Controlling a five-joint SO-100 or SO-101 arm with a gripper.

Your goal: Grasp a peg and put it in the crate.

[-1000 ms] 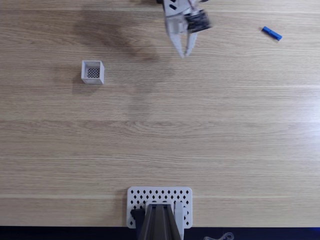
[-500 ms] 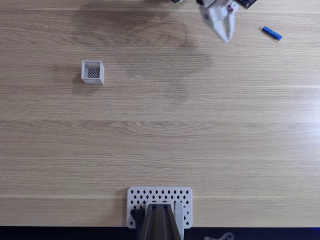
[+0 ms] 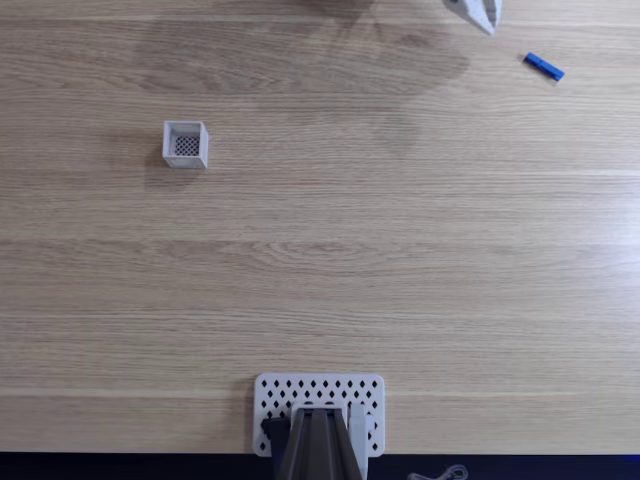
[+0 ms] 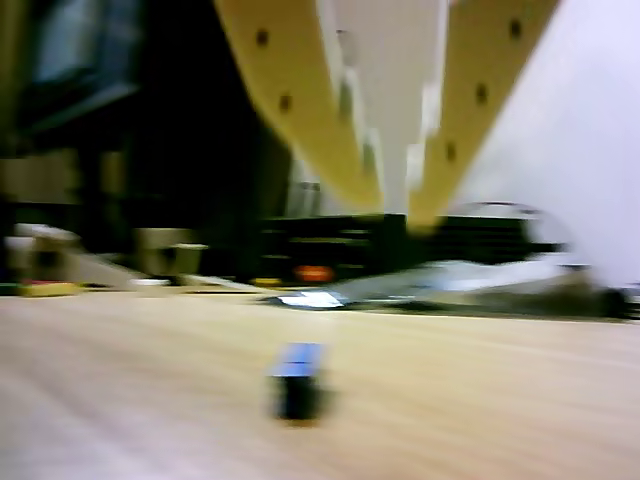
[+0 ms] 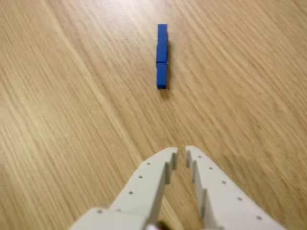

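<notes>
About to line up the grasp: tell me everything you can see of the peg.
The peg is a short, straight, bright blue stick with a rectangular section, looking like plastic, with a faint seam across its middle. It lies flat on the wooden table, near the top right in the fixed view, far from the crate. Nothing touches it but the table. In the wrist view it points lengthwise toward the hand, which is short of it with a narrow gap between the fingertips.

Fixed view: gripper (image 3: 488, 22) cut by top edge, only the white finger tips in frame; arm above out of frame. Stand base (image 3: 318, 445) cut by bottom edge. Small pale item (image 3: 440, 474) at bottom edge, right of the base, too small to identify.

Other view: heavy blur throughout. Peg (image 4: 298, 381) a smeared blue-dark blob; far background clutter unreadable.

Wrist view: gripper (image 5: 181, 153) finger bases run off the bottom edge.
</notes>
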